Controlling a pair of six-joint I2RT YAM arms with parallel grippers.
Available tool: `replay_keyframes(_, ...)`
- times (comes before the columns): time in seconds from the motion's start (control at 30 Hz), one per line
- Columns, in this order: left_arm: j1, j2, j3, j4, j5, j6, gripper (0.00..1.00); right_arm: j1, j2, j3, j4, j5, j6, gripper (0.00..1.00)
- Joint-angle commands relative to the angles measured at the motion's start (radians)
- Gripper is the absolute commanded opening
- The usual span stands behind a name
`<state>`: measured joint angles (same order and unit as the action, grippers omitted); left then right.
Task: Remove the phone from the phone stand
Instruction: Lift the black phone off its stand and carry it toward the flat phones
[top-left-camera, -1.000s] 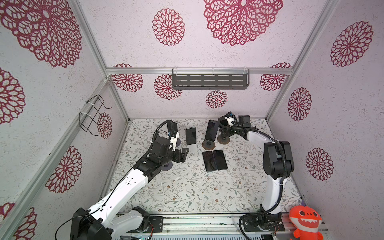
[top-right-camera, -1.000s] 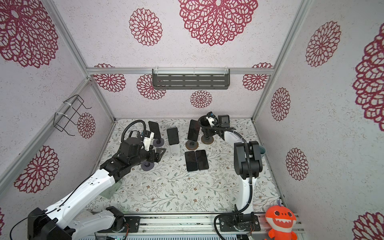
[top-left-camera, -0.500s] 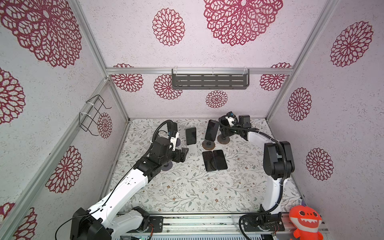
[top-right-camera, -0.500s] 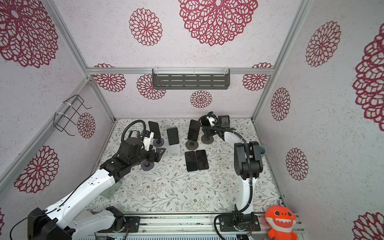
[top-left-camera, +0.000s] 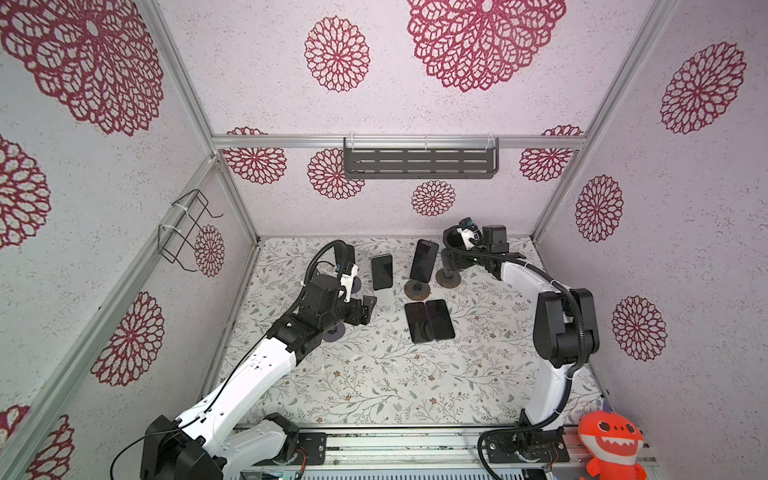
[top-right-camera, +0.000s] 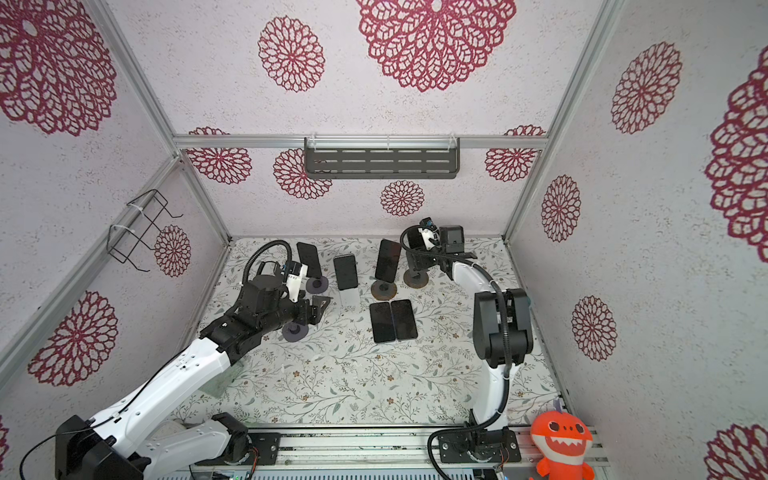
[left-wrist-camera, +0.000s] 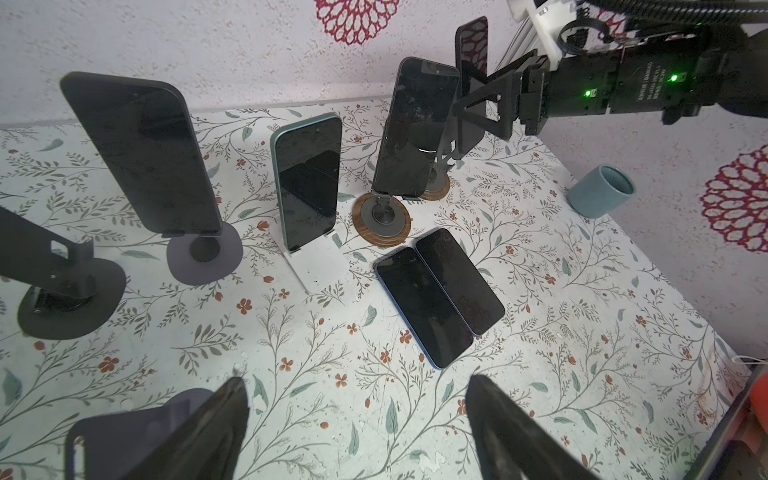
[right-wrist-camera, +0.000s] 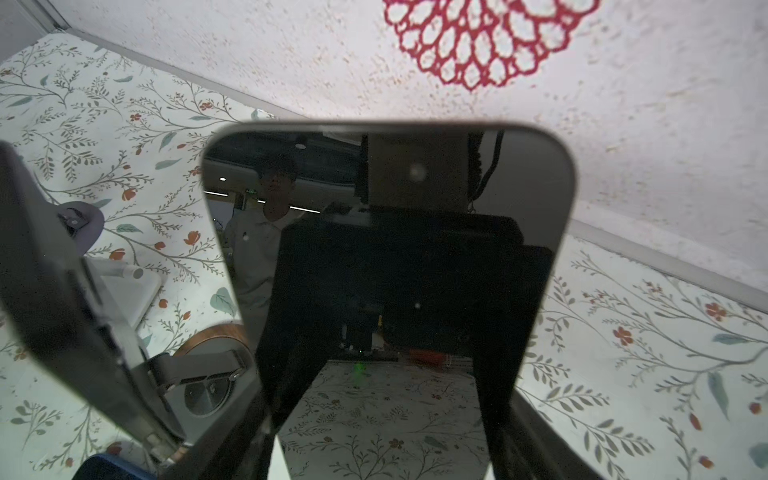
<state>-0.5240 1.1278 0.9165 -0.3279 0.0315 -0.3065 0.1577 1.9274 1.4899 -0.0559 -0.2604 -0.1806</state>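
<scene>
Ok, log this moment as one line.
phase: grasp | right tool: closed on phone at rightmost stand | left tool: open, empty, above mat | removal: pending

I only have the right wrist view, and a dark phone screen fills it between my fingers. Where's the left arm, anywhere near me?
Observer: No. In both top views the left gripper hovers left of the middle, apart from yours, fingers open, holding nothing.
Operator: Good. My right gripper grips this phone; anything else on my side?
Observer: The left wrist view shows a blue-grey cup on the table, toward its right edge.
Operator: Any phones already off?
Observer: Two flat phones lie side by side, in front of the wooden-based stands.
</scene>
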Motion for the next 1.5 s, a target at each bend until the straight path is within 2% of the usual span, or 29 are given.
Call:
replay_keyframes(0.0,-0.001,-0.002,0.005,-0.003,-0.011,0.015,0.86,-0.007,-0.106,-0.01,-0.002,0.035,0.033,0.71)
replay_keyframes(0.17,-0.001,0.002,0.01,-0.002,-0.014,0.023,0.85,-0.007,-0.199,-0.034,-0.152,0.148,0.102,0.7)
replay_keyframes(0.4,0.001,0.04,0.021,0.016,-0.01,0.034,0.85,-0.007,-0.373,-0.083,-0.487,0.298,0.293,0.68)
replay_keyframes(0.67,0.015,0.081,0.024,0.033,-0.019,0.037,0.85,0.009,-0.482,-0.168,-0.72,0.312,0.374,0.64)
replay_keyframes(0.87,0.042,0.065,0.038,-0.043,-0.058,0.058,0.85,0.058,-0.438,-0.153,-0.814,0.327,0.372,0.64)
replay_keyframes(0.97,0.114,0.039,0.072,-0.14,-0.02,0.058,0.81,0.074,-0.396,-0.164,-0.82,0.315,0.368,0.65)
replay_keyframes(1.13,0.204,0.013,0.142,-0.256,0.02,0.032,0.81,0.106,-0.308,-0.165,-0.787,0.27,0.335,0.66)
replay_keyframes(1.37,0.239,0.016,0.265,-0.393,0.016,0.122,0.81,0.112,-0.187,-0.156,-0.734,0.221,0.287,0.66)
replay_keyframes(1.47,0.267,0.006,0.273,-0.403,0.04,0.152,0.81,0.111,-0.147,-0.157,-0.721,0.211,0.278,0.67)
